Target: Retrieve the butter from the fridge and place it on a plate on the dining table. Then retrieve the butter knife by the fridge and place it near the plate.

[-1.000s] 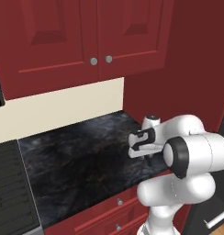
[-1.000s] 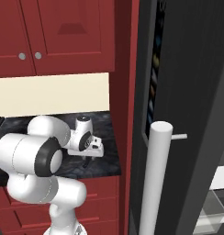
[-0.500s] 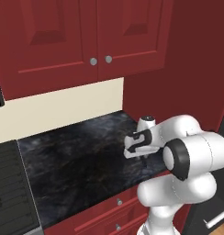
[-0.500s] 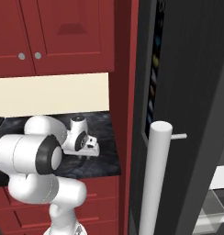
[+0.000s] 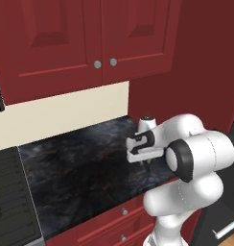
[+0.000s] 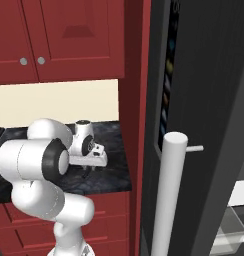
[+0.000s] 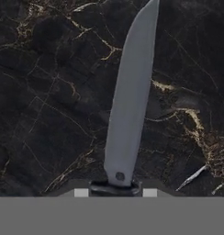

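Compared with a second ago, the arm has shifted slightly left along the bench (image 5: 76, 168), and the tool (image 5: 146, 166) now sits a touch higher over the dark marble top. Cameras look unmoved: cabinets and fridge (image 6: 204, 100) sit in the same place in both base views.

Largest first: fridge is at the right of the right base view, with its long pale handle (image 6: 169, 200) in the foreground. Red cabinets (image 5: 90, 38) are above, bench below, arm bent forward over the bench's right end near the red side panel.

Butter knife (image 7: 130, 105) is held in the tool; in the hand view the blade runs away from the fingers, handle end between them.

Tool state: jaws closed on the handle end. Judgement: this is the knife-pickup step; grasp done, lift begun.
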You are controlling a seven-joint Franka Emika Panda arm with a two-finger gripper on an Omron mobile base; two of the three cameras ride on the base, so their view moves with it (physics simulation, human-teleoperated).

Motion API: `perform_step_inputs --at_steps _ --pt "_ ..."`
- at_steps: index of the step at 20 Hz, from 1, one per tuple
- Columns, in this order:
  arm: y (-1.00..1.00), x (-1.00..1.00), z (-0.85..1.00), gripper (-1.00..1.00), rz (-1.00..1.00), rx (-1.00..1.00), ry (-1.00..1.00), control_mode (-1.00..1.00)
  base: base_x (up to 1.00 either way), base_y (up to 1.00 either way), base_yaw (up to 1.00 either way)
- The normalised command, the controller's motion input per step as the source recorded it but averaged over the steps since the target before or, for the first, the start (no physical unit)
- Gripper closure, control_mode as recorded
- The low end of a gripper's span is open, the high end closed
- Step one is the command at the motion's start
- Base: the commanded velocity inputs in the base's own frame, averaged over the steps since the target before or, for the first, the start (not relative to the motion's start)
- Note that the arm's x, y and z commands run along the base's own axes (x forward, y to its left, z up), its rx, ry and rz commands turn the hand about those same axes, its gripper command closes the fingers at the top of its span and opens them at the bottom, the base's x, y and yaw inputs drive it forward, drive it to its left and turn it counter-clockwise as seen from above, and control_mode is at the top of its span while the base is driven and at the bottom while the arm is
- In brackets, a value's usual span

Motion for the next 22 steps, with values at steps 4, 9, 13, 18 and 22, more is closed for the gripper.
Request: perform_step_inputs --at_steps 4,9,13,18,22 --pt "0.00 0.00 0.62 1.00 -0.13 -0.02 0.21 -1.00 0.00 0.00 0.00" --pt "0.00 -0.07 0.87 1.00 -0.02 0.01 0.11 -1.00 0.00 0.00 0.00" --pt "0.03 -0.30 0.73 1.00 0.00 0.00 -0.01 -1.00 0.00 0.00 0.00" --pt "0.05 -0.45 0.43 1.00 0.04 0.00 -0.12 -1.00 0.00 0.00 0.00" --pt "0.00 -0.40 0.39 1.00 0.03 0.00 -0.16 -1.00 0.00 0.00 0.00"
